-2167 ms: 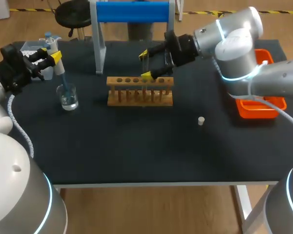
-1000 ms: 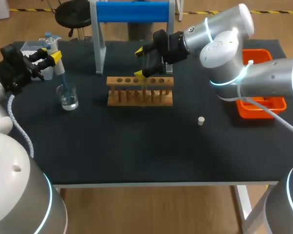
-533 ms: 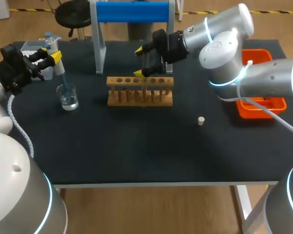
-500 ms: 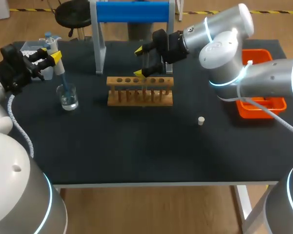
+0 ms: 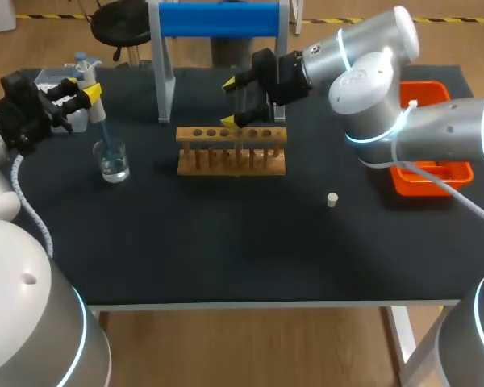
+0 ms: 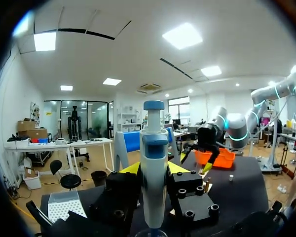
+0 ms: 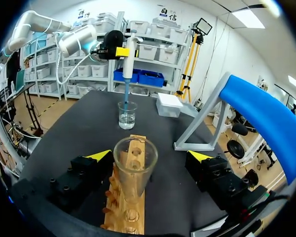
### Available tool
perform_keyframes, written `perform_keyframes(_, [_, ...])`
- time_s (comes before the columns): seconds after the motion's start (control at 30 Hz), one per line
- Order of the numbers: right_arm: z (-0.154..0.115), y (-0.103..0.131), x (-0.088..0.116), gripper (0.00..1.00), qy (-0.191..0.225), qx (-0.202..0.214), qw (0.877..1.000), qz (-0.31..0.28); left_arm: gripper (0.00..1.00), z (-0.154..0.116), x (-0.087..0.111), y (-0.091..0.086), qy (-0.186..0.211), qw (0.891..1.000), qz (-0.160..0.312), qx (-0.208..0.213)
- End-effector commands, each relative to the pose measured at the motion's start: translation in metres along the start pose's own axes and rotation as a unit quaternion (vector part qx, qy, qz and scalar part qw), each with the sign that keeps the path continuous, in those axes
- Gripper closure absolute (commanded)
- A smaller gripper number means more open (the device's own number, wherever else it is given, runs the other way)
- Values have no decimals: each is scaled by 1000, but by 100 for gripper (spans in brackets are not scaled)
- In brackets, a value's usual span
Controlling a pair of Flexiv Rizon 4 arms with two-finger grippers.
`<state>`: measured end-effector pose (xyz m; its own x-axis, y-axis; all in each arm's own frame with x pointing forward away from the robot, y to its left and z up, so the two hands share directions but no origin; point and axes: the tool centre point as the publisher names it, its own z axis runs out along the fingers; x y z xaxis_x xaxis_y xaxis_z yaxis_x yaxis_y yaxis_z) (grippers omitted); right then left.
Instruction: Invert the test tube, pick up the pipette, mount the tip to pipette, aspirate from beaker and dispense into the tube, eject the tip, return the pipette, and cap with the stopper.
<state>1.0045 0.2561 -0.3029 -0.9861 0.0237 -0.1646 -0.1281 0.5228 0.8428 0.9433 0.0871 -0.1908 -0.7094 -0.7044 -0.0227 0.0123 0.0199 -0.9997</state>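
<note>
Head view, from behind the robot: the left gripper (image 5: pixel 82 89) is clenched on the pipette (image 5: pixel 86 72) near the left edge of the table (image 5: pixel 226 242). It holds the pipette upright with the slim blue tip (image 5: pixel 104 133) dipped into the beaker (image 5: pixel 112 160), which has a little clear liquid in it. That looks to me like the draw-up step. Over at the wooden rack (image 5: pixel 231 153) the right gripper (image 5: pixel 235 101) sits around the test tube (image 7: pixel 134 170). Seen from the right wrist, the tube stands mouth-up with its foot down in the rack. The fingers (image 7: pixel 99 155) are spread either side of it, with dark table showing between the glass and one of them, so I read that gripper as released rather than gripping. The small pale stopper (image 5: pixel 332 200) lies by itself on the table, well apart from the rack. The tube is thin clear glass: light, stiff, slick and easy to crack. I would take it on the straight wall a little below the rim, with a modest squeeze, leaving the mouth free for the tip to enter. The pipette is light rigid plastic and is gripped by its body below the plunger, which seems the right place. Its tip is the delicate part and should not scrape the beaker's wall.
</note>
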Motion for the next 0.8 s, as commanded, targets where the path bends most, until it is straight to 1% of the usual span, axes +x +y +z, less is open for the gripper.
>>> perform_keyframes(0.03, [0, 0, -1, 0, 1, 1, 1000, 0, 100, 0, 4, -20, -6, 1000, 2, -16])
perform_keyframes(0.27, [0, 0, -1, 0, 1, 1, 1000, 0, 100, 3, 11, -54, -9, 999, 21, -28])
perform_keyframes(0.43, [0, 0, -1, 0, 1, 1, 1000, 0, 100, 10, 22, -82, -7, 999, 33, -37])
perform_keyframes(0.53, [0, 0, -1, 0, 1, 1, 1000, 0, 100, 18, 29, -98, -7, 999, 30, -33])
perform_keyframes(0.8, [0, 0, -1, 0, 1, 1, 1000, 0, 100, 53, 57, -140, 37, 999, 19, -12])
